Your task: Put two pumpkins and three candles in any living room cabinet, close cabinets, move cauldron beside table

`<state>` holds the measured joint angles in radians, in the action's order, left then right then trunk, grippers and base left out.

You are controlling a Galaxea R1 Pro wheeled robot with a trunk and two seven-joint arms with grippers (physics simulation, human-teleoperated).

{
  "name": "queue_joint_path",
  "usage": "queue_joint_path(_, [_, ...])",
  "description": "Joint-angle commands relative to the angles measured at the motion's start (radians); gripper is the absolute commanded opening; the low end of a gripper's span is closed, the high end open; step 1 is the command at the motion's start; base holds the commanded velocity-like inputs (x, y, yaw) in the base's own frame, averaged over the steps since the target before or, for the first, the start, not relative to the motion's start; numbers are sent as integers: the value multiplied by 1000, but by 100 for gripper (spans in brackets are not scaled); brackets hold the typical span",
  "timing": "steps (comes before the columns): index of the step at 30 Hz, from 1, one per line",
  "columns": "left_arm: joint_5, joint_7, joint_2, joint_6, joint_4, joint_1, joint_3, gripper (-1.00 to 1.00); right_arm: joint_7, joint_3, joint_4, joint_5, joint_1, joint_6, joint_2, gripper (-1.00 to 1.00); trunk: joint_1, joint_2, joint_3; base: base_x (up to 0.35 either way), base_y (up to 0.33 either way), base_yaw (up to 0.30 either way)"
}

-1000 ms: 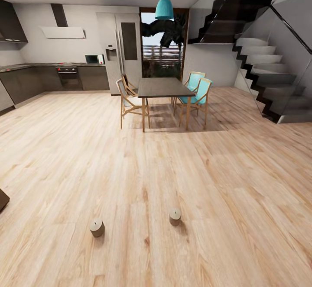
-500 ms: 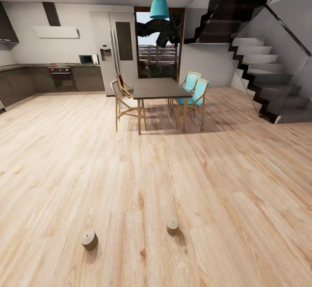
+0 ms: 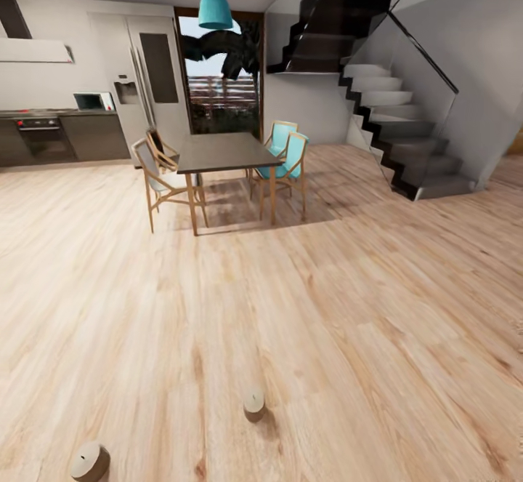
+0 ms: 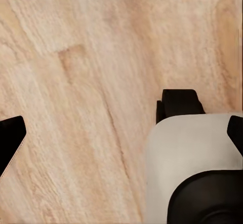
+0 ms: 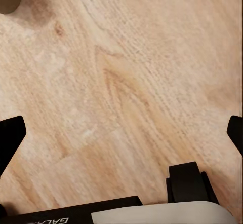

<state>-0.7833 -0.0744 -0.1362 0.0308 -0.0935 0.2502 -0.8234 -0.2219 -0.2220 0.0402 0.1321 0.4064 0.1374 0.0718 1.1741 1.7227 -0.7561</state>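
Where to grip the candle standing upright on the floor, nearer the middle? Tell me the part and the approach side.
Grip the upright candle across its round side wall, coming straight down from above. It stands squat on the wooden floor with its flat top facing up and open floor all round, so fingers can likely straddle it from any heading. The other candle lies tipped, well apart.

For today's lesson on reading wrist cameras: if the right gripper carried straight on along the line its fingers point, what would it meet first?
Most likely the bare wooden floor: the right gripper points down at the planks with nothing between its open fingers. How far off the floor lies cannot be judged.
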Motion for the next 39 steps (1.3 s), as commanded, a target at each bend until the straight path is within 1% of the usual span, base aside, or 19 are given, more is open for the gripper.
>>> queue_joint_path(1, [-7, -5, -1, 1, -2, 0, -9, 100, -7, -1, 4, 10, 2, 5, 0, 100, 0, 0, -1, 173, -97, -290])
queue_joint_path(6, [-7, -5, 0, 1, -2, 0, -8, 100, -7, 1, 5, 7, 2, 4, 0, 100, 0, 0, -1, 50, -27, -156])
queue_joint_path(14, [-8, -5, 0, 1, -2, 0, -8, 100, -7, 2, 4, 5, 2, 4, 0, 100, 0, 0, -1, 3, -3, -12])
queue_joint_path(18, [-7, -6, 6, 1, -3, 0, -9, 100, -7, 2, 4, 5, 2, 4, 0, 100, 0, 0, -1, 24, -159, -1])
queue_joint_path(27, [-7, -7, 14, 1, -2, 0, -9, 100, -7, 3, 4, 4, 2, 5, 0, 100, 0, 0, -1, 202, -37, 0])
queue_joint_path(31, [-7, -7, 16, 1, -2, 0, -9, 100, -7, 3, 5, 3, 2, 13, 0, 100, 0, 0, -1, 58, -1, 0])
queue_joint_path(34, [-7, -7, 16, 1, -2, 0, -9, 100, -6, 3, 6, -12, 2, 21, 0, 100, 0, 0, -1, 9, 0, 0])
queue_joint_path(39, [-7, -7, 17, 1, -2, 0, -8, 100, -6, 3, 6, -22, 2, 23, 0, 100, 0, 0, -1, 2, 0, 0])
